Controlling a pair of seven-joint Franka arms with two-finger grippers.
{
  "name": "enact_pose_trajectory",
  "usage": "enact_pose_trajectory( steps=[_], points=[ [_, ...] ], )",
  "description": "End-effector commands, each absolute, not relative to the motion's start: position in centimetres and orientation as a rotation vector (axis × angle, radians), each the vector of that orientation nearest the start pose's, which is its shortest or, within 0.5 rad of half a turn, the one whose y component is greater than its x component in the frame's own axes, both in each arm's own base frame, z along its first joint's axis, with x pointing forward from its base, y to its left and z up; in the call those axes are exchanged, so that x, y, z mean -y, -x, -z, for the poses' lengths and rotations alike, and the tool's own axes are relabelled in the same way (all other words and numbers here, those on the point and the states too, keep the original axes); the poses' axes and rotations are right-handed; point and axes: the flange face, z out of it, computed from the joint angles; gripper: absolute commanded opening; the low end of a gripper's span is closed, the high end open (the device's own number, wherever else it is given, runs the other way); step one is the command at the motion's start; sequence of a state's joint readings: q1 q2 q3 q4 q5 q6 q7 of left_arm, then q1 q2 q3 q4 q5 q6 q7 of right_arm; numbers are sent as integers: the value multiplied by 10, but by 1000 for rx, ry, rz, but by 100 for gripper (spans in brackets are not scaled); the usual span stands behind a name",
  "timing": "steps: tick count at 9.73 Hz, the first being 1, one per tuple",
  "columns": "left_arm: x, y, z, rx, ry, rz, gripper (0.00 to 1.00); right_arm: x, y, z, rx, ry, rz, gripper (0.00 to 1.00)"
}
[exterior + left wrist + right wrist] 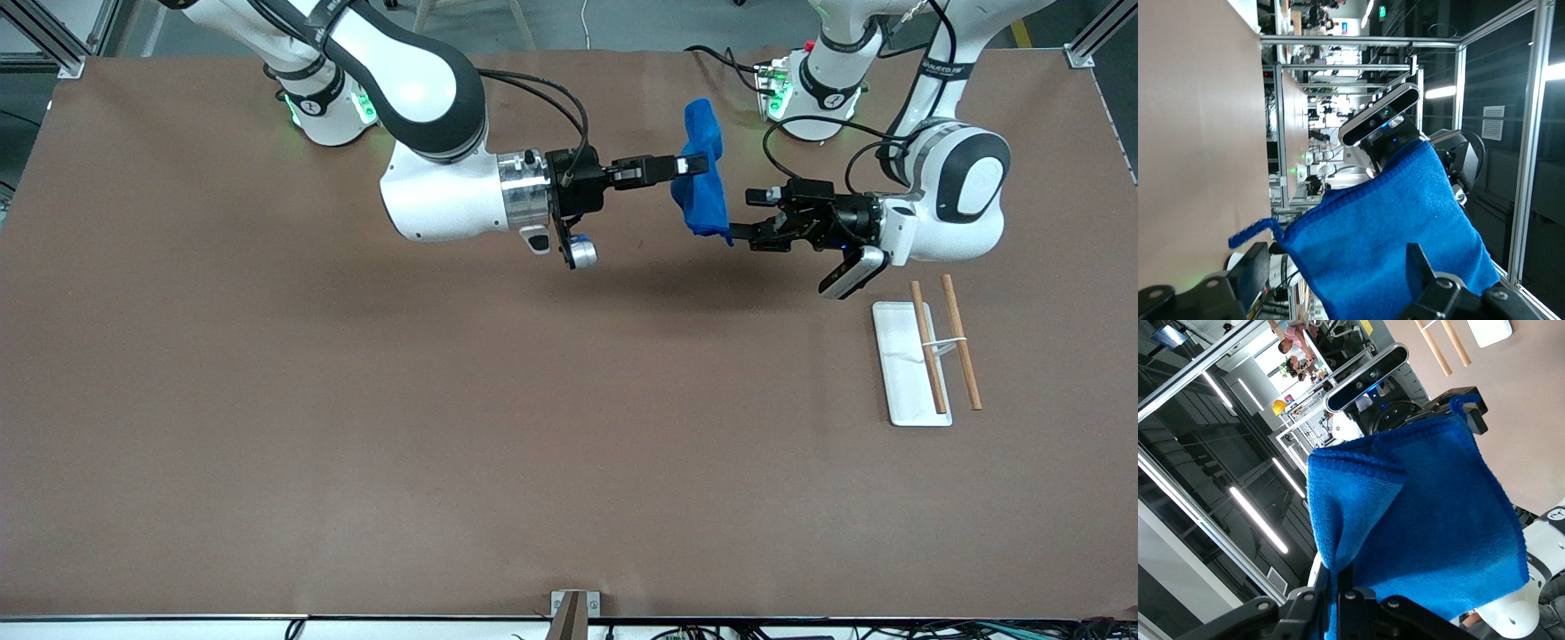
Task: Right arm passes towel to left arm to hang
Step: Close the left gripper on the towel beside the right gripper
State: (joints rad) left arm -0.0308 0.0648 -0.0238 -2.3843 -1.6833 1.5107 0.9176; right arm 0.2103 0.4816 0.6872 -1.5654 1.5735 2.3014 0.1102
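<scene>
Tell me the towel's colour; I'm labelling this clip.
Plain bright blue towel, clearest in the right wrist view.

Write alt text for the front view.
The right gripper holds a blue towel in the air above a brown table, with the left gripper open at the towel's lower edge. A white rack with wooden rods stands near the left arm.

The brown table [356,400] carries a white rack [907,364] with two wooden rods [962,354] toward the left arm's end.

One towel [701,169], one rack [909,363], seemingly two rods [961,353].
</scene>
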Motion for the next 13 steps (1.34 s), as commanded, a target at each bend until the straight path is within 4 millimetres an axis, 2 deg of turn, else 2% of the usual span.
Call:
enact_pose_trajectory(
  steps=[1,4,7,8,9,11,12,13],
  points=[
    [140,-446,-325,19,-1429,-98,88,-523,-486,-481,-346,1552,-588,2],
    [148,-445,-325,-8,-1389,-138,80,-526,-486,-483,-353,1545,-589,2],
    [155,-447,-327,-12,-1369,-172,78,-529,-486,-489,-361,1519,-597,2],
    [154,-447,-326,-15,-1372,-172,72,-530,-485,-488,-360,1519,-598,2],
    [154,-447,-327,-15,-1373,-175,58,-530,-485,-488,-360,1519,-598,2],
    [152,-450,-328,-29,-1365,-190,41,-530,-485,-491,-354,1517,-594,3],
    [152,-450,-328,-34,-1363,-194,22,-530,-485,-491,-353,1517,-592,3],
    [151,-450,-328,-35,-1363,-196,12,-530,-485,-491,-353,1517,-592,3]
  ],
)
